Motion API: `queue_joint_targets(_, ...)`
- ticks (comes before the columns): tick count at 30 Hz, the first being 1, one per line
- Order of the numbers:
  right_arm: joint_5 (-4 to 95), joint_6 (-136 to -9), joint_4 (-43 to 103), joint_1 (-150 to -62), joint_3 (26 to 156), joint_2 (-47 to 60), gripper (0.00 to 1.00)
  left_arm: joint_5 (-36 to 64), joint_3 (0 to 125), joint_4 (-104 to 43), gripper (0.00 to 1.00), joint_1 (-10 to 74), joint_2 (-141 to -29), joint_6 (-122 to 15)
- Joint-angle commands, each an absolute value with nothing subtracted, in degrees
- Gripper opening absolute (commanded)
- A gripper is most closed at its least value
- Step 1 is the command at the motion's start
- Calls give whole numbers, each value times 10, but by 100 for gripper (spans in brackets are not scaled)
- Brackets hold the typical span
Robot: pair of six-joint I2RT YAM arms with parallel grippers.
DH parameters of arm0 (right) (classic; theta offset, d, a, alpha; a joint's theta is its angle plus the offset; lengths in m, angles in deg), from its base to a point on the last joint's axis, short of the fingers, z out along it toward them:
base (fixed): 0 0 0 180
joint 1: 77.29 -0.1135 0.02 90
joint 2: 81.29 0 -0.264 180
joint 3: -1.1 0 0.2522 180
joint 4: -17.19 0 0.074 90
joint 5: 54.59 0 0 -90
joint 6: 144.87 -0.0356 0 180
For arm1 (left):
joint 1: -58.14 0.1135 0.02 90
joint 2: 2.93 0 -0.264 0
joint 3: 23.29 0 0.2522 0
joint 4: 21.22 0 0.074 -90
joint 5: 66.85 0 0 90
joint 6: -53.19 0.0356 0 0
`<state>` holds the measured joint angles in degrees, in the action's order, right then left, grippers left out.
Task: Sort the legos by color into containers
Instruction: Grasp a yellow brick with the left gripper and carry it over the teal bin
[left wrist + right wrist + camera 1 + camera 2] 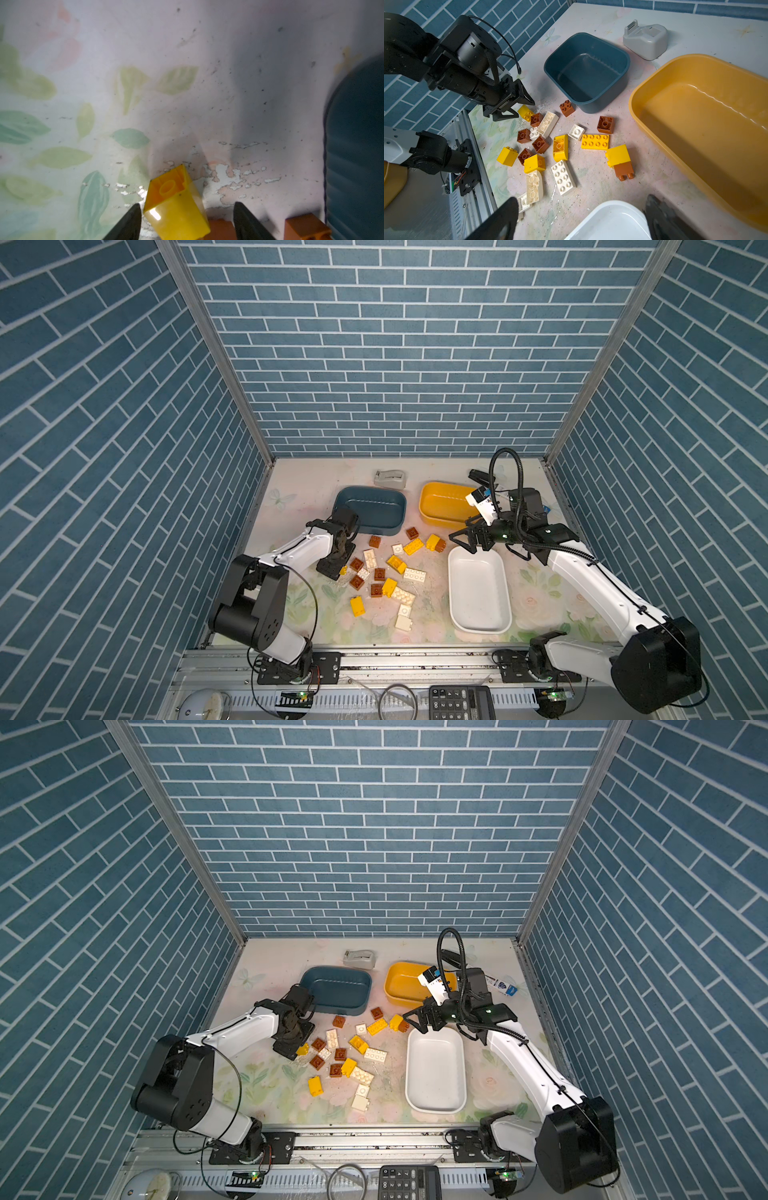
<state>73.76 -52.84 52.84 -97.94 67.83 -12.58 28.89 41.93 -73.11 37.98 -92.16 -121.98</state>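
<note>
Nothing sorted yet: legos [379, 573] lie loose mid-bench [299, 506]; blue tub [370, 510], yellow tub [440, 502], white tub [478, 593] sit empty. My left claw [186, 205] straddles a yellow brick [176, 218], jaws unclamped; my right claw [463, 545] hangs spread, empty, over the white tub.

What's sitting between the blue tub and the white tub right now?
In both top views: a brown square brick, a yellow oblong brick and a joined yellow-and-brown pair.

Left arm [299, 549] and right arm [590, 576] had white shells, black joints, thin cables; left hand [186, 204] and right hand [462, 544] were black.
</note>
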Motion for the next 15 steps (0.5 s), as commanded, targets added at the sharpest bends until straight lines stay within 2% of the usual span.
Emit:
queue_joint_targets(1, 735, -496, 554, -981, 683, -143, 95, 298, 419, -706, 62, 377, -945, -1221)
queue_joint_targets(4, 731, -492, 565, -982, 682, -144, 95, 294, 417, -699, 52, 377, -958, -1217)
queue_joint_targets(9, 720, -485, 579, -982, 687, -144, 95, 293, 414, -708, 30, 378, -951, -1203)
queue_joint_targets(15, 725, -490, 578, -982, 703, -135, 95, 308, 475, -773, 28, 380, -927, -1105)
